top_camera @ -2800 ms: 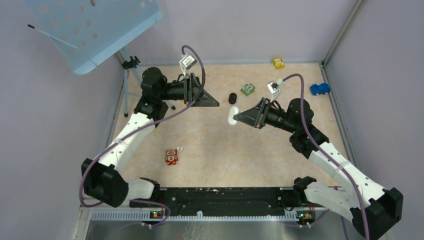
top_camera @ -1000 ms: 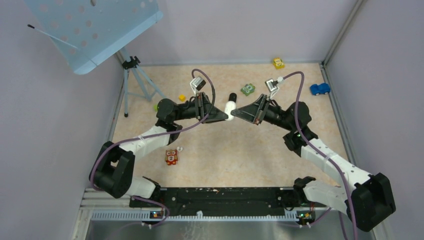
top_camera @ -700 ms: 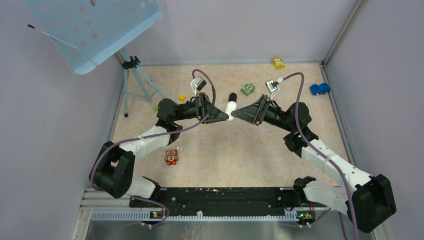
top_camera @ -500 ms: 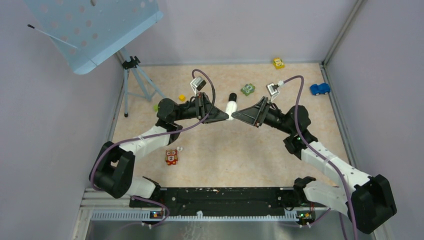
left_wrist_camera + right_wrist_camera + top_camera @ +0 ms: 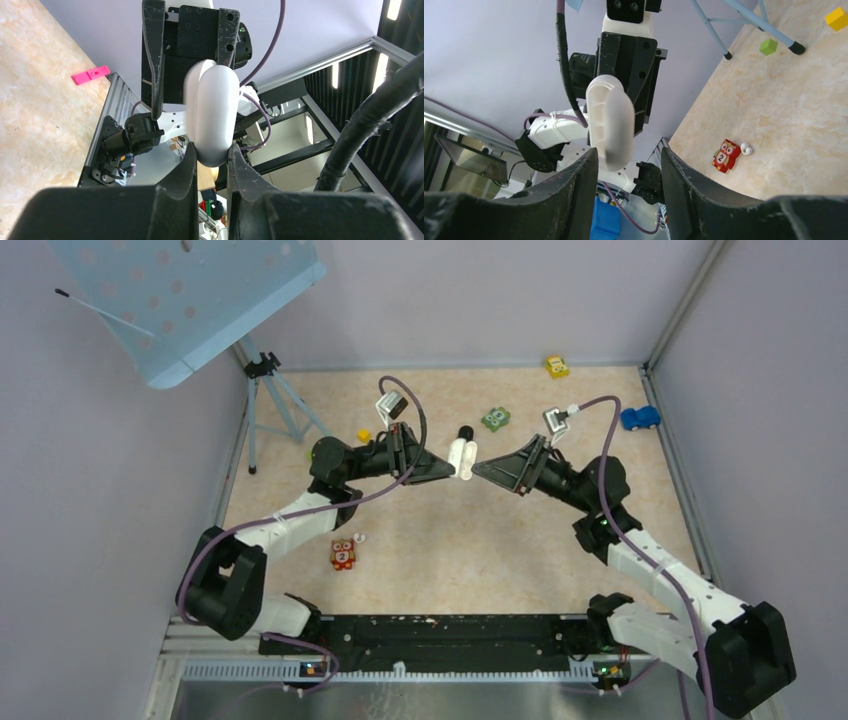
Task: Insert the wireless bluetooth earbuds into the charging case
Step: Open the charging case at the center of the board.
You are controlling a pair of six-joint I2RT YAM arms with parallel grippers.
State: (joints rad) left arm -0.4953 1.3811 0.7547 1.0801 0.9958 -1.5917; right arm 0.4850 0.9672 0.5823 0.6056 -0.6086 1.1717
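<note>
The white charging case (image 5: 462, 456) hangs in the air over the middle of the desk (image 5: 450, 540). The left gripper (image 5: 210, 149) pinches one end, barely parted. The right gripper (image 5: 629, 151) gapes wide just beside it, holding nothing. Its inside is hidden. One white earbud (image 5: 359, 537) lies near left, beside the owl toy (image 5: 342, 554).

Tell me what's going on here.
The left gripper holds the white charging case off the table, one end pinched between its jaws. The right gripper faces it, jaws open just short of the case without touching it. Neither gripper holds an earbud. One white earbud lies on the table beside the owl toy.
</note>
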